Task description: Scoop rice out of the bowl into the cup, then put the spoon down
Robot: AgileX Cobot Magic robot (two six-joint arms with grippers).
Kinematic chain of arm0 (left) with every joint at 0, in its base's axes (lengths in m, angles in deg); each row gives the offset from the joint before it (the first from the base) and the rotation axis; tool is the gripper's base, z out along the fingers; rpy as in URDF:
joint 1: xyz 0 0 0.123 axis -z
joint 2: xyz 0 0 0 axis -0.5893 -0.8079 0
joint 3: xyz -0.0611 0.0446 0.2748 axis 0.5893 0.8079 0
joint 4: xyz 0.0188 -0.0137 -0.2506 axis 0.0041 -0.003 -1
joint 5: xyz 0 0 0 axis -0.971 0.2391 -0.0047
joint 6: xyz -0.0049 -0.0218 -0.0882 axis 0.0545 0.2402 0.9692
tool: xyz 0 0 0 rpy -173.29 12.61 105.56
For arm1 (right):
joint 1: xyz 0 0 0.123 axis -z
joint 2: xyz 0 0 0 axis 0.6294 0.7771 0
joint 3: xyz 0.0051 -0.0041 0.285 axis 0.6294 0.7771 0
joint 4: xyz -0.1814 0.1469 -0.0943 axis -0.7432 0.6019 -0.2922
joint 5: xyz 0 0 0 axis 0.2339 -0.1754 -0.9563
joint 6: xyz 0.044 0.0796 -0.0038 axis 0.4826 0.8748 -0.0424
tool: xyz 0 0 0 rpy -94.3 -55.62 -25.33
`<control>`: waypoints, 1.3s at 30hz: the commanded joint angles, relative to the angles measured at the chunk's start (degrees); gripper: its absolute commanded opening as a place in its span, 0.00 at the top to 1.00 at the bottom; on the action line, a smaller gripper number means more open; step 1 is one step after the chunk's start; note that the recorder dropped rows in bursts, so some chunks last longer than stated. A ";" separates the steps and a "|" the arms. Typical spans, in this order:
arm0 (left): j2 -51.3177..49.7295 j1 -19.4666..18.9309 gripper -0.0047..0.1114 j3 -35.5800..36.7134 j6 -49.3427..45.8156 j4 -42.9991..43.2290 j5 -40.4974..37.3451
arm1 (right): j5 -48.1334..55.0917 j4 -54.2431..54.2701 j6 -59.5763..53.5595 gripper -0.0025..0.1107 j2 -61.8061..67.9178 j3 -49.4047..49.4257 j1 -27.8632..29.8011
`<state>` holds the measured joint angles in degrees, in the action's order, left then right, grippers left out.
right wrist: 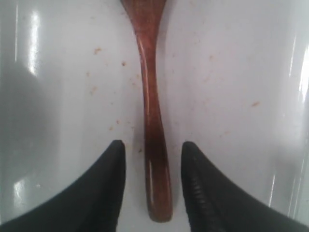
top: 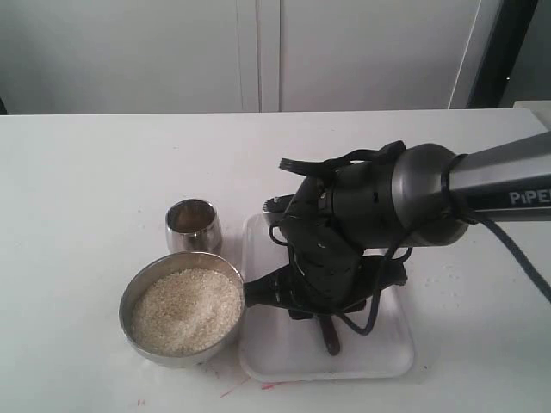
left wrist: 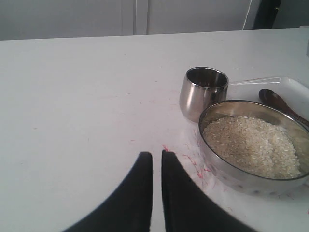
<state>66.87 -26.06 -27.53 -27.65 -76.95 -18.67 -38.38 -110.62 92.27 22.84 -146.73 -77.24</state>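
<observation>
Rice, off-white and uncooked, fills the wide, shallow, shiny steel bowl on my white table. The small tapered steel cup stands just beside the bowl. The dark reddish-brown wooden spoon lies in a white tray. My right gripper has its fingers spread either side of the handle. My left gripper is pressed almost together, empty.

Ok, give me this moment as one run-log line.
phase: release | right gripper: open, jaws either side of spoon handle, on tray | left gripper: shut, empty | rice: in bowl
</observation>
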 commanded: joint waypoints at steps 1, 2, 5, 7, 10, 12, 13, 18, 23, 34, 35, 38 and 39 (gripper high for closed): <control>-0.04 0.50 0.84 -0.35 0.03 -0.56 0.15 | 0.73 -0.51 -0.72 0.64 0.15 -0.50 0.63; -0.04 0.50 0.84 -0.35 0.03 -0.56 0.15 | 0.98 -0.51 -0.72 0.64 0.05 -0.50 0.63; -0.04 0.50 0.84 -0.35 0.03 -0.56 0.15 | 2.33 -0.43 -1.52 0.64 -0.65 -0.50 0.63; -0.04 0.50 0.84 -0.35 0.03 -0.56 0.15 | 3.50 -0.38 -3.45 0.64 -1.68 -0.50 0.53; -0.04 0.50 0.84 -0.35 0.03 -0.56 0.15 | 5.49 -0.10 -7.72 0.64 -4.23 -0.38 0.29; -0.04 0.50 0.84 -0.35 0.03 -0.56 0.15 | 7.46 -0.15 -10.06 0.64 -6.65 -0.38 -0.03; -0.04 0.50 0.84 -0.35 0.03 -0.56 0.15 | 8.88 -0.33 -11.71 0.64 -7.87 -0.15 -0.57; -0.04 0.50 0.84 -0.35 0.03 -0.56 0.15 | 7.95 -2.20 -15.77 0.64 -15.72 4.62 -1.95; -0.04 0.50 0.84 -0.35 0.03 -0.56 0.15 | 7.05 -1.87 -17.44 0.65 -27.15 15.05 -4.93; -0.04 0.50 0.84 -0.35 0.03 -0.56 0.15 | 4.96 1.69 -17.35 0.87 -60.66 31.23 -10.00; -0.04 0.50 0.84 -0.35 0.03 -0.56 0.15 | 5.63 1.77 -17.35 0.92 -65.97 31.88 -10.00; -0.04 0.50 0.84 -0.35 0.03 -0.56 0.15 | 7.41 1.77 -17.35 0.98 -73.71 32.62 -10.00; -0.04 0.50 0.84 -0.35 0.03 -0.56 0.15 | 8.54 2.37 -17.24 0.98 -76.20 32.68 -10.00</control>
<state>66.87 -26.06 -27.53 -27.65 -76.95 -18.67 -31.49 -108.67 75.56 -49.79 -114.55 -86.96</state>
